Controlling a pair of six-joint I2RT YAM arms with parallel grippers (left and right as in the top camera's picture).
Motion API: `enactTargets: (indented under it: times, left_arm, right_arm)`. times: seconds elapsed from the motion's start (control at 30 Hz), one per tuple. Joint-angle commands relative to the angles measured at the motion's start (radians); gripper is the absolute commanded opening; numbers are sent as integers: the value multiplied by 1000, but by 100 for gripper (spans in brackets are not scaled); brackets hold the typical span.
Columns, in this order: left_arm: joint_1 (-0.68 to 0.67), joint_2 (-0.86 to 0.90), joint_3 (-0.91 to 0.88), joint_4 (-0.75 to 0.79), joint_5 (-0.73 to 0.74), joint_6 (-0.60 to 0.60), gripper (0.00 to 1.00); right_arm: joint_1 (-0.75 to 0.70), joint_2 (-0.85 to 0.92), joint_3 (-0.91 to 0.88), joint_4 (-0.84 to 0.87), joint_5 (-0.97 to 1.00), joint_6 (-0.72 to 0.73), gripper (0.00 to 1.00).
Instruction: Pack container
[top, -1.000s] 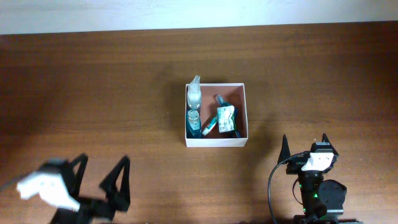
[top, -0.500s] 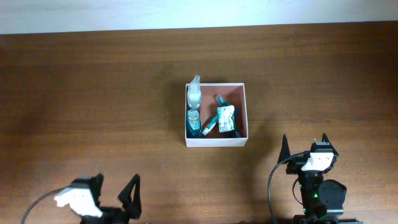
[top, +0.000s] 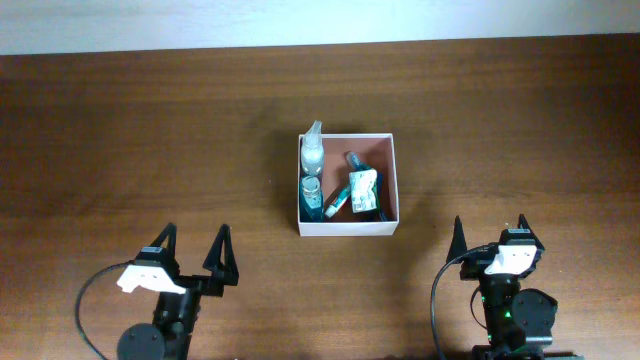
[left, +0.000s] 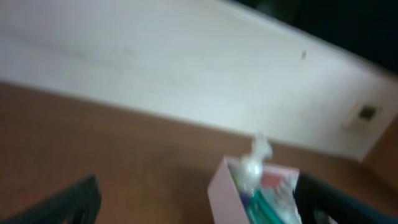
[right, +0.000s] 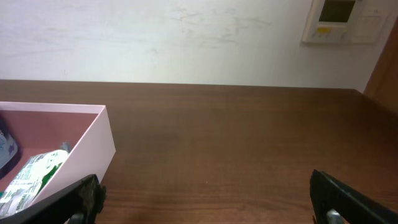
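- White-walled and reddish-brown inside, the container (top: 345, 228) sits open-topped near the middle of the wooden table (top: 150, 130), square to its edges.
- Packed inside: a clear spray bottle (top: 313, 150) lies along the left wall with its nozzle over the far rim, and a blue bottle (top: 311, 196) lies just below it along the same wall.
- A green-and-white sachet (top: 364, 193) lies in the right half, with a small tube (top: 335, 203) between it and the blue bottle.
- The left gripper (top: 196, 230) hangs near the table's front edge, well apart from the container, which lies ahead of it and off to its right. Its jaws are spread wide with nothing between them.
- From the left wrist, the picture is blurred. The container (left: 217, 186) shows right of centre between the two dark fingers (left: 68, 205), the pale bottle top poking above its rim.
- The right gripper (top: 490, 220) is also near the front edge, closer to the container than its partner but not touching. The box lies ahead and to its left.
- Its jaws are likewise wide apart and hold nothing.
- From the right wrist, the container (right: 87, 149) fills the lower left corner, sachet (right: 31, 177) visible inside, with bare wood between the fingers (right: 348, 199).
- Behind the table stands a pale wall (right: 155, 37) bearing a small control panel (right: 339, 18).
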Motion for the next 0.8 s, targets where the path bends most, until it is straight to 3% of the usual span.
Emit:
enactTargets:
  times: [0.0,0.17,0.37,0.77]
  left_arm:
    - [1,-15,-107,121,-80,16,99]
    - [2,-16,-161,138,-174,26,99]
    - [2,-17,-161,124,-182,211,99]
    - [2,-11,-160,24,-151,215,99]
  right_arm:
    - [6,-10,-10,1,16,-2,98]
    - [6,-10,-10,1,16,-2,98]
    - [6,-10,-10,1,16,-2,98]
    - [6,-10,-10,1,16,-2,98]
